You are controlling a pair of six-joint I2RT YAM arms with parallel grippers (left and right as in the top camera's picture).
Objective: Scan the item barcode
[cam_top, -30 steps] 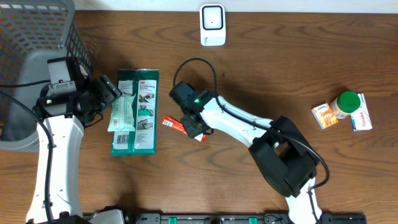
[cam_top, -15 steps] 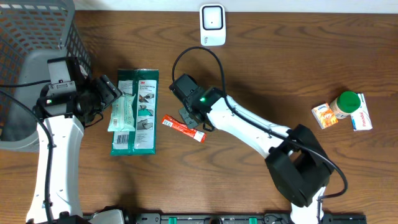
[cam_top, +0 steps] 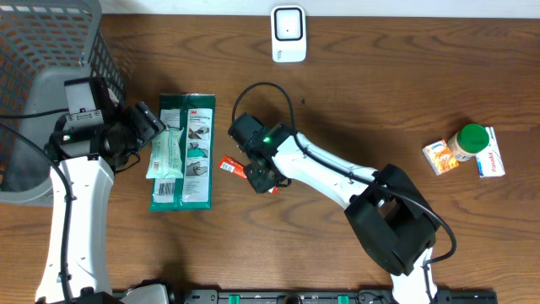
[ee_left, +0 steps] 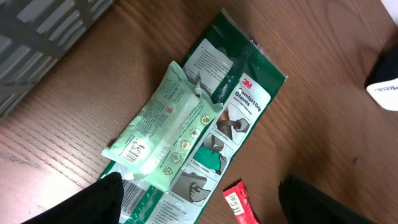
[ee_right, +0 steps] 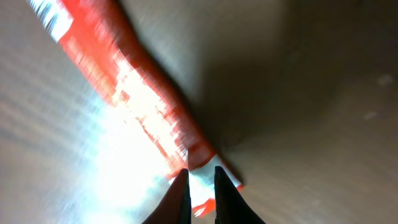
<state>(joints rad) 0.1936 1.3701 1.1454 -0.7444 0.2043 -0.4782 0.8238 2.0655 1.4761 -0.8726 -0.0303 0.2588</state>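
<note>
The right gripper (ee_right: 199, 190) stands right over the red stick packet (ee_right: 140, 99), its fingers drawn narrow with the packet's near end in the slit; whether it is pinched cannot be told. The packet lies flat just right of the green glove pack (cam_top: 192, 152) — long axis diagonal, one end pointing at the pack.

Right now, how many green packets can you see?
2. A big dark green packet lies left of middle; a smaller pale green packet lies on its left edge. The basket may hide more.

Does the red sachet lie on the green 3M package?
No, the red sachet lies on the table beside the 3M package.
</note>
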